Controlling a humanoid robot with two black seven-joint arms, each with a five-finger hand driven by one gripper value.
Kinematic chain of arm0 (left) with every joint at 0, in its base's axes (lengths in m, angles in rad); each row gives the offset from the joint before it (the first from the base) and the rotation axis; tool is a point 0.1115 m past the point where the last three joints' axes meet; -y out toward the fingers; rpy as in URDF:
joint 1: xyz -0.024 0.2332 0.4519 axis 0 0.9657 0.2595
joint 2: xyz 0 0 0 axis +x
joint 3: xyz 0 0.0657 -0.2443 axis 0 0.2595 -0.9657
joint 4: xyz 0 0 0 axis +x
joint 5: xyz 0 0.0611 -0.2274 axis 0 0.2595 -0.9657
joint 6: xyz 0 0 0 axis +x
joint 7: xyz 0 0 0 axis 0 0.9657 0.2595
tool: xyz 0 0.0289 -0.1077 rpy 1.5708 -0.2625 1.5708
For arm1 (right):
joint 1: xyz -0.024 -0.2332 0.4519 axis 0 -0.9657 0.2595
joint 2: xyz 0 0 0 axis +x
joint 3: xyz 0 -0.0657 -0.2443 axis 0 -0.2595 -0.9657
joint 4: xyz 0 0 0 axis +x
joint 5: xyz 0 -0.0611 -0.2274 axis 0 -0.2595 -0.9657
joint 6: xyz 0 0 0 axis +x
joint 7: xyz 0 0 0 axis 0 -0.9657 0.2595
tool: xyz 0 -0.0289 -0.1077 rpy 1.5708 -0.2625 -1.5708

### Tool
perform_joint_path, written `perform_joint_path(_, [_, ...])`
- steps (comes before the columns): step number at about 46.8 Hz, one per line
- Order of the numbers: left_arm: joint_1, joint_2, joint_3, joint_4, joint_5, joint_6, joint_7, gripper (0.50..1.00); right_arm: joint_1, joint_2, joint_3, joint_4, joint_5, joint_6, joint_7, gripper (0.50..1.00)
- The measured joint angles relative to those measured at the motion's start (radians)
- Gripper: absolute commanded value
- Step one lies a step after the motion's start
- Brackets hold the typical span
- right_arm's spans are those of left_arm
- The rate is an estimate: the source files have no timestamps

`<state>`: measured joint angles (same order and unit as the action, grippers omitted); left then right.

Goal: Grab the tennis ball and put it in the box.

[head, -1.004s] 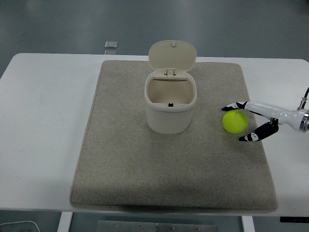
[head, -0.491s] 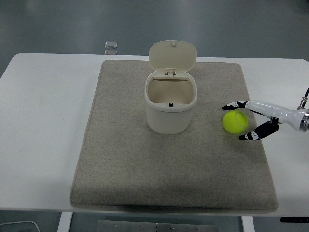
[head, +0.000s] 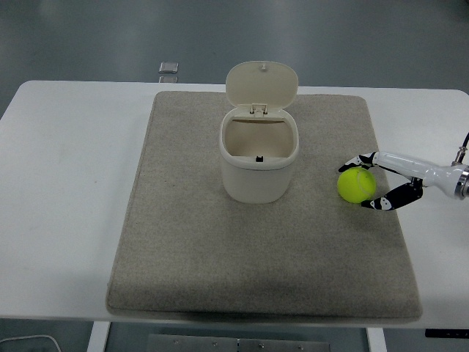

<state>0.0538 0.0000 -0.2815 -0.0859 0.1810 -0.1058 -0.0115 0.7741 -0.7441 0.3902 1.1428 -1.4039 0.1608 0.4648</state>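
The box (head: pixel 259 163) stands upright mid-mat (head: pixel 183 242), its lid (head: pixel 261 84) tipped back behind the mouth, so the opening is clear from above and from the front. Between the box and the tennis ball (head: pixel 357 185) lies bare mat. The right robot hand (head: pixel 369 180) brackets the ball from the right side. The surface (head: pixel 73 183) left of the mat is open.

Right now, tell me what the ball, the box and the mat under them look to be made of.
Tennis ball: fuzzy yellow-green felt, matte.
Box: likely cream plastic, smooth with a slight sheen, its hinged lid standing open.
Mat: beige woven or felted fabric, going by its grainy, dull surface.
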Motion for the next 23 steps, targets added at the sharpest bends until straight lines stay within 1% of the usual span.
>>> perform_joint_path(2, [0.0,0.0,0.0,0.0,0.0,0.0,0.0,0.992,0.0,0.0,0.002,0.0,-0.001,0.0,0.0,0.676])
perform_joint_path(4, [0.0,0.0,0.0,0.0,0.0,0.0,0.0,0.992,0.0,0.0,0.004,0.0,-0.001,0.002,0.0,0.642])
perform_joint_path(5, [0.0,0.0,0.0,0.0,0.0,0.0,0.0,0.992,0.0,0.0,0.005,0.0,-0.001,0.004,0.0,0.619])
perform_joint_path(8, [0.0,0.0,0.0,0.0,0.0,0.0,0.0,0.992,0.001,0.0,0.009,0.0,0.004,0.009,0.003,0.521])
perform_joint_path(9, [0.0,0.0,0.0,0.0,0.0,0.0,0.0,0.992,0.002,0.0,0.009,0.0,0.006,0.011,0.004,0.5])
perform_joint_path(20, [0.0,0.0,-0.001,0.0,0.0,0.0,0.0,0.992,0.011,-0.008,0.015,-0.003,0.017,0.025,0.016,0.5])
perform_joint_path(23, [0.0,0.0,-0.001,0.0,0.0,0.0,0.0,0.992,0.02,-0.015,0.016,-0.005,0.026,0.027,0.038,0.5])
